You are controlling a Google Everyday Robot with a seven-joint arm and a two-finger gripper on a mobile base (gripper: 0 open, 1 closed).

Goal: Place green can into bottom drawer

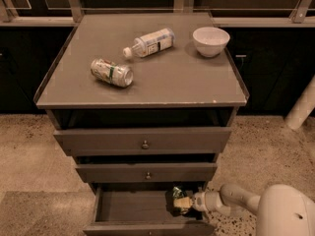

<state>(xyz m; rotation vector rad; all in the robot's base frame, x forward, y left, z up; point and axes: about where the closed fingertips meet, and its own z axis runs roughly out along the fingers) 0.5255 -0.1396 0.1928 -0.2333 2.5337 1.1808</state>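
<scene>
- Down at the lower right, one two-finger gripper [181, 203] reaches from the right into the open bottom drawer [133, 209], the deepest grey-brown drawer with a flat front.
- Its pale fingers [183, 201] are opening at one small dark green can [177, 192], letting go of it.
- The green can sits at the tip of the gripper, over the right rear part of the bottom drawer, close to the right wall. Whether it touches the drawer floor I cannot tell.
- One pale grey arm [236, 200] goes from the gripper to the rounded white robot body [288, 213] in the corner.
- Three drawers are counted: the bottom drawer pulled out, and above it the middle drawer [113, 172] and the top drawer [98, 140], each with one small round knob [144, 144].
- The middle drawer's front hangs just over the can and hides the back of the bottom drawer.
- On the flat grey cabinet top [167, 82] lie three things, well apart from the gripper: one pale silver-white can with green stripe [111, 73] on its side, one clear plastic bottle [149, 42] on its side, and one white round bowl [210, 41] standing upright.
- A speckled beige floor [29, 151] surrounds the cabinet.
</scene>
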